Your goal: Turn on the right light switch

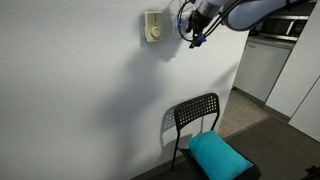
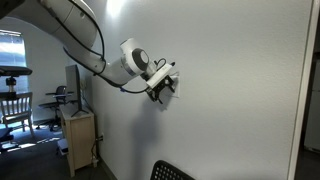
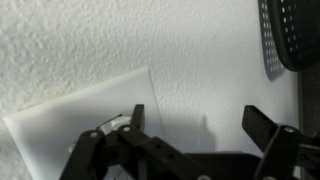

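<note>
White right light switch (image 3: pixel 78 110) lies partly hidden behind the pincer (image 3: pixel 195 120).

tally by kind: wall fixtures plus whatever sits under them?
Wall plates: 2 (cream dial plate, white switch plate)
Chairs: 1 (black chair)
Cushions: 1 (teal cushion, on the chair seat)
Total: 4

A big white bumpy wall (image 1: pixel 80 100) stands behind a black metal chair with little holes in its back (image 1: pixel 196 112). A soft blue-green cushion (image 1: pixel 218 155) lies on its seat. The floor (image 1: pixel 285 140) is dark. In an exterior view, a bright window (image 2: pixel 10 48) shines near a wooden chair (image 2: pixel 12 105).
</note>
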